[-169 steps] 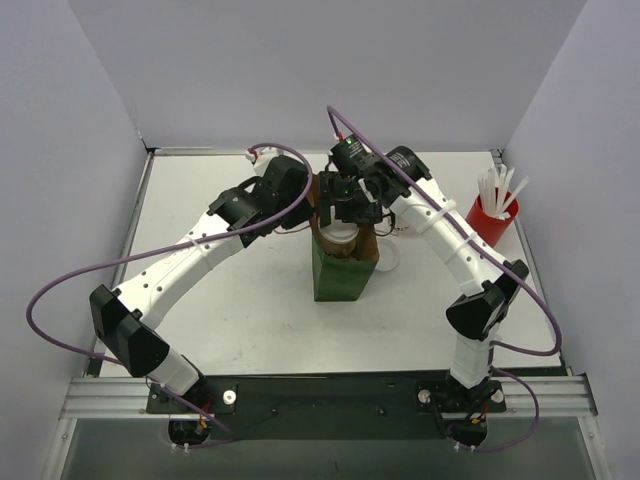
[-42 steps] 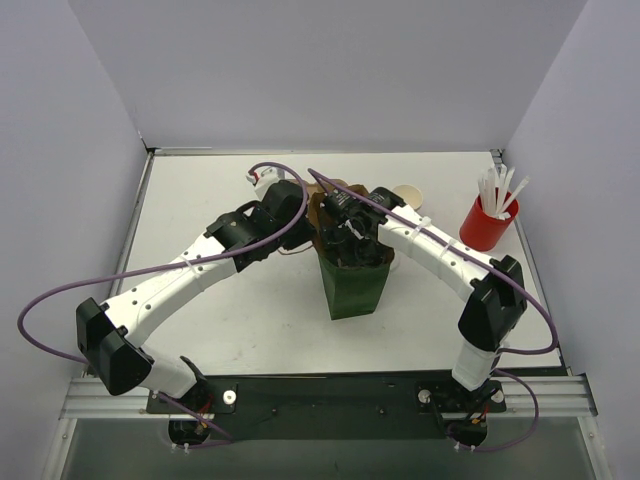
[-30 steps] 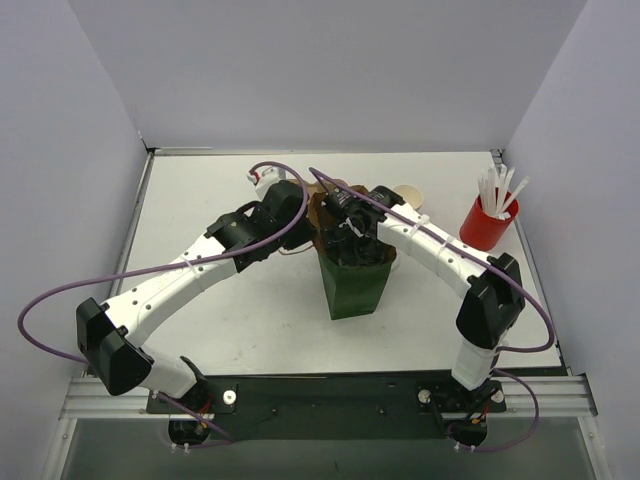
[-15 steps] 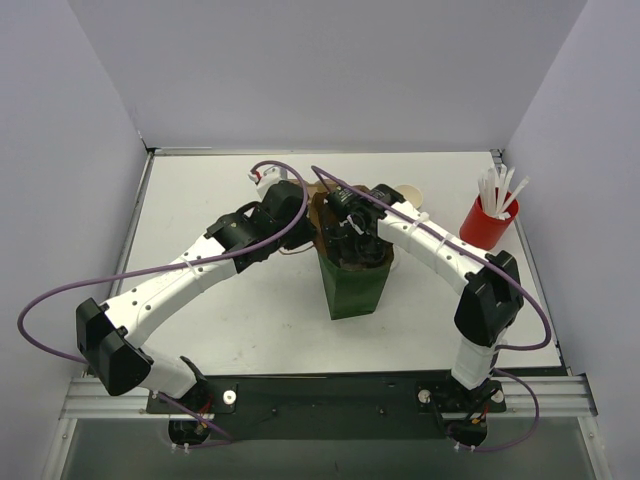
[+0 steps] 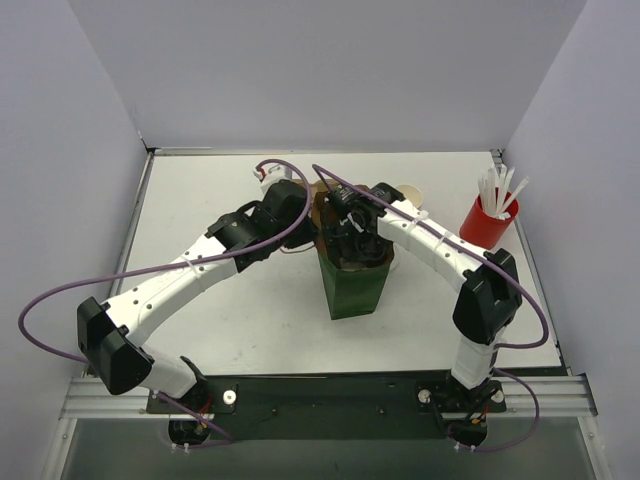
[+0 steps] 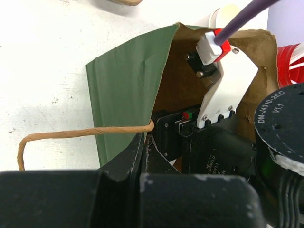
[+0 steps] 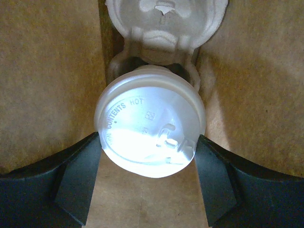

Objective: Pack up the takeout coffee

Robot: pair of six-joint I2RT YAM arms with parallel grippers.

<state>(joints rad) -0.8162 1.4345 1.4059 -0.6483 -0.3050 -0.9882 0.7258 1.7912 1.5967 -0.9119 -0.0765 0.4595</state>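
takeout coffee (image 7: 149,130) looks white, round-topped, with embossed lettering.

Two takeout cups: a lidded cup (image 7: 149,135) inside the one green paper bag (image 5: 352,290), and a second cup (image 5: 408,190) on the counter (image 5: 220,200) behind it. One pulp carrier (image 7: 166,19). One red cup (image 5: 485,228) holding several white sticks (image 5: 497,187).

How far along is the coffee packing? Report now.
Done: the carrier sits inside the green bag, whose rim the left gripper pinches open. In hand: the right gripper holds one lidded cup down in the bag, at the carrier. Left: release it, then pack the second cup standing on the table behind the bag.
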